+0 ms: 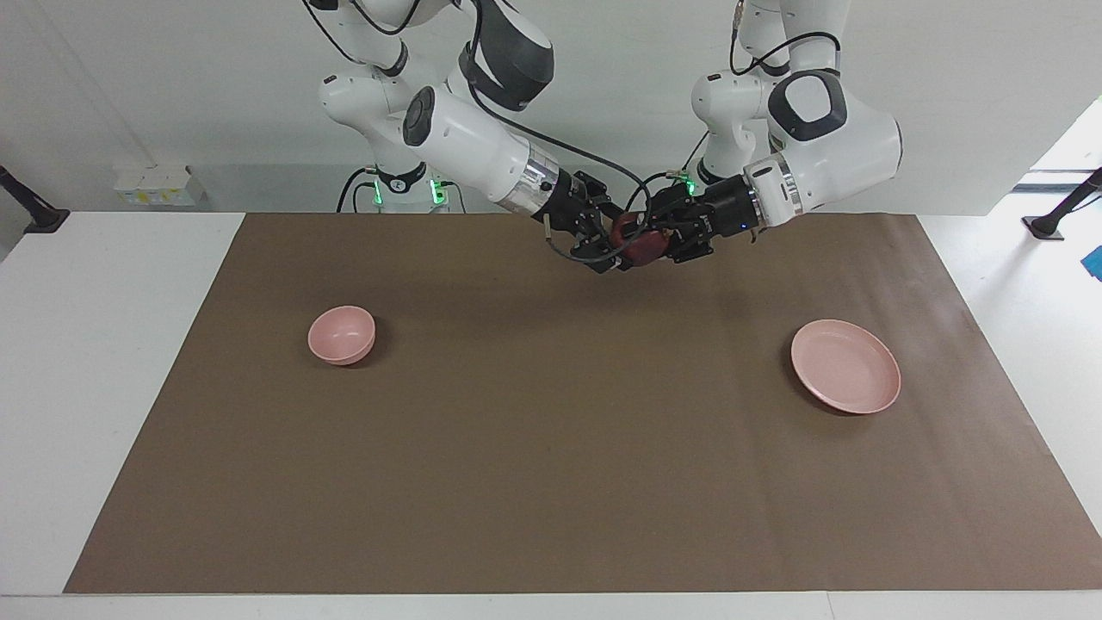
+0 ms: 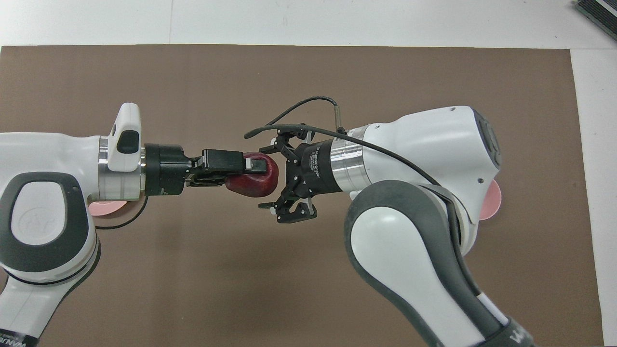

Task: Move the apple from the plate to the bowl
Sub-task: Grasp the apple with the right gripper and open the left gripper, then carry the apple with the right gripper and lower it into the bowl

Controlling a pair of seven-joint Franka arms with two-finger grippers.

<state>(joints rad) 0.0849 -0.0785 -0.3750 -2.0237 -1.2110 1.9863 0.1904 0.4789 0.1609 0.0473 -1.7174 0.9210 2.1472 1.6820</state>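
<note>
The dark red apple [image 1: 644,245] [image 2: 250,183] is held in the air over the mat's middle. My left gripper [image 1: 661,238] [image 2: 256,172] is shut on the apple. My right gripper [image 1: 613,245] [image 2: 278,178] faces it from the other end, its jaws spread wide with the tips at the apple's end, not closed on it. The pink plate [image 1: 845,366] lies empty toward the left arm's end; the overhead view shows only its rim [image 2: 103,208] under the left arm. The pink bowl [image 1: 342,334] [image 2: 492,200] stands empty toward the right arm's end.
A brown mat [image 1: 551,448] covers most of the white table [image 1: 103,362]. Plate and bowl sit about mid-depth on it, slightly nearer the robots than the grippers. A small white box [image 1: 159,185] stands at the table's edge past the right arm's end.
</note>
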